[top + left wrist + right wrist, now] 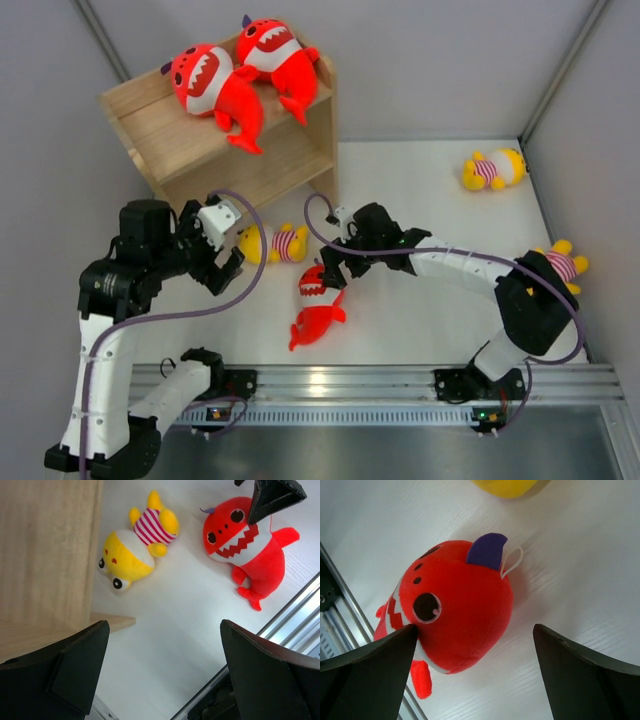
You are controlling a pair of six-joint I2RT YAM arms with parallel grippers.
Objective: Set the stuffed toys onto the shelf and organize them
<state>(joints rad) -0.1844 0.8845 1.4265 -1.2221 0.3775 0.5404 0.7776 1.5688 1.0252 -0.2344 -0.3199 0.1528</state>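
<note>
On the table (420, 200) near the shelf (165, 122), the red shark (318, 298) lies under my right gripper (475, 630), jaws spread, soft and light I judge, best pinched across its plump head; my left gripper (164, 626) gapes empty.

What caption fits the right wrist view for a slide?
Open right gripper poised over red shark plush on white table.

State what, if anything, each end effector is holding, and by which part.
Nothing is held. The left end effector hangs open over the table; the right end effector hangs open above the red shark lying there.
</note>
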